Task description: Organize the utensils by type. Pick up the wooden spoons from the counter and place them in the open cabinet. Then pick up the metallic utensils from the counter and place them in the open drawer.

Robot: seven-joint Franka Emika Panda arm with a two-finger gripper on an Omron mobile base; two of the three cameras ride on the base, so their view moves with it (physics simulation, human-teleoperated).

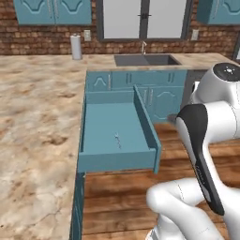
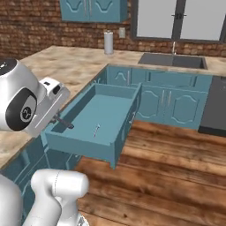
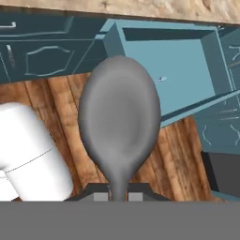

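Hand view puts the dark-grey spoon (image 3: pixel 119 126) straight ahead of the pincer (image 3: pixel 118 196): its neck runs down between the two dark finger tips, which are nearly closed on it, and the round bowl stands up beyond them. Behind the bowl lies the open drawer (image 3: pixel 185 101), with wooden floor under the spoon. Left base view, from left to right — the marbled desk (image 1: pixel 33 140), then the drawer (image 1: pixel 101 161) pulled out from it, with a thin silver utensil (image 1: pixel 117 139) lying on its flat bottom. Right base view shows the pincer (image 2: pixel 56 118) at the left, over the drawer's near left corner, the spoon (image 2: pixel 64 122) jutting out of it towards the drawer (image 2: pixel 84 151) — the silver utensil (image 2: pixel 95 129) sits further right inside.
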